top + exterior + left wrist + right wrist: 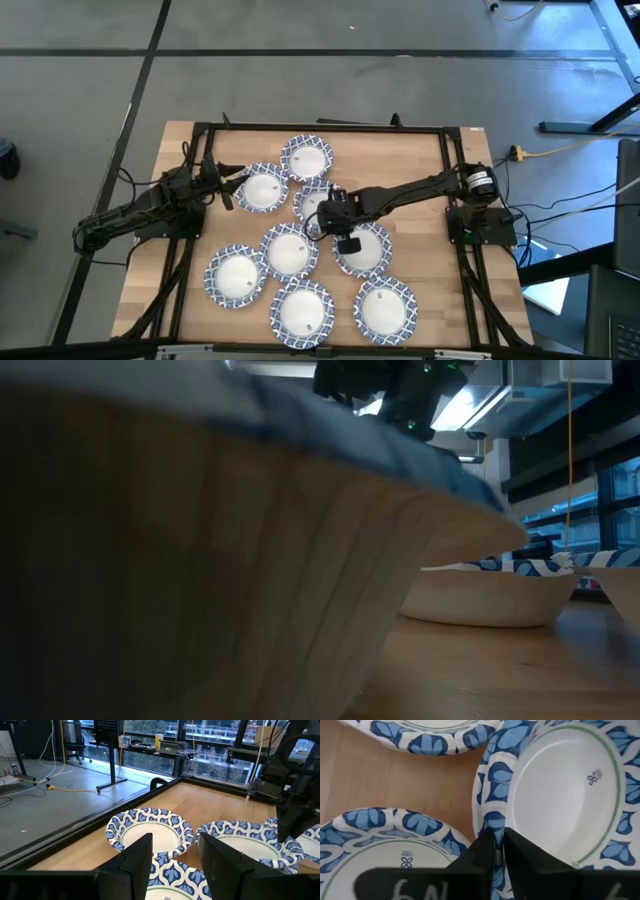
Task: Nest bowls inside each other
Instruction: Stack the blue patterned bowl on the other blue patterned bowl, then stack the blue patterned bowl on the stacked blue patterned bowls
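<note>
Several alike bowls, white inside with blue-and-white rims, sit upright on their bases on the wooden table (180, 300). My right gripper (322, 224) reaches in from the table's right and is shut on the rim of the middle bowl (312, 200), which also shows in the right wrist view (560, 790). My left gripper (228, 190) is open and empty at the left edge of the far-left bowl (262, 190). Its fingers (137, 857) stand above that bowl's rim (172, 870). My right gripper pinches the middle bowl's patterned rim (495, 820) between its two fingers, one finger inside the bowl and one outside. The fingers slant down from the table's right and lie across the rim. Whether the bowl is off the table, I cannot tell.
Other bowls crowd close: one at the far middle (306, 158), one just near the held bowl (288, 250), one under the right arm (365, 250), three along the near edge (302, 312). A black frame (320, 128) rims the table. A bowl fills the low view (200, 560).
</note>
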### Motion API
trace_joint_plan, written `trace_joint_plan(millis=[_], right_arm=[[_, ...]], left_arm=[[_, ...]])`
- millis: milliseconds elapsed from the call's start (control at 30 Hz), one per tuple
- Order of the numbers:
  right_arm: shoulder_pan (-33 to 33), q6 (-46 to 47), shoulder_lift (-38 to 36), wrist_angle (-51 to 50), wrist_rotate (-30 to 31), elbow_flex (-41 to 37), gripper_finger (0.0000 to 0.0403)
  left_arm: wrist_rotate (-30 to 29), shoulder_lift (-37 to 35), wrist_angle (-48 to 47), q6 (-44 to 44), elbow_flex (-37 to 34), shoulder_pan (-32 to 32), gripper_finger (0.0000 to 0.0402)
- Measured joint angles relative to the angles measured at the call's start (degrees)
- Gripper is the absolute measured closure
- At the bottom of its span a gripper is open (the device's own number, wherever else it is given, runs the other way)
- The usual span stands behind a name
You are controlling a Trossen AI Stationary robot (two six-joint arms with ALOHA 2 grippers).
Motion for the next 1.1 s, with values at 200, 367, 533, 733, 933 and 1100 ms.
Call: trace_joint_plan(millis=[200, 367, 533, 733, 933, 1100], right_arm=[[-0.4, 1.4, -0.1, -0.1, 0.7, 0.0, 0.0316], [-0.7, 1.3, -0.4, -0.2, 1.2, 0.0, 0.0281], [-0.8, 1.2, -2.0, -0.6, 2.6, 0.0, 0.0266], [-1.0, 2.1, -5.3, -7.0, 3.0, 0.0, 0.0265], [-2.4, 4.4, -9.3, -8.0, 1.6, -3.8, 0.0265], [-3.0, 6.4, -13.9, -4.6, 1.2, -11.1, 0.0265]], left_arm=[[0.0, 0.0, 0.0, 0.0, 0.0, 0.0, 0.0247], [0.0, 0.0, 0.0, 0.0, 0.0, 0.0, 0.0247], [0.0, 0.0, 0.0, 0.0, 0.0, 0.0, 0.0247], [0.0, 0.0, 0.0, 0.0, 0.0, 0.0, 0.0247], [0.0, 0.0, 0.0, 0.0, 0.0, 0.0, 0.0247], [0.0, 0.0, 0.0, 0.0, 0.0, 0.0, 0.0247]])
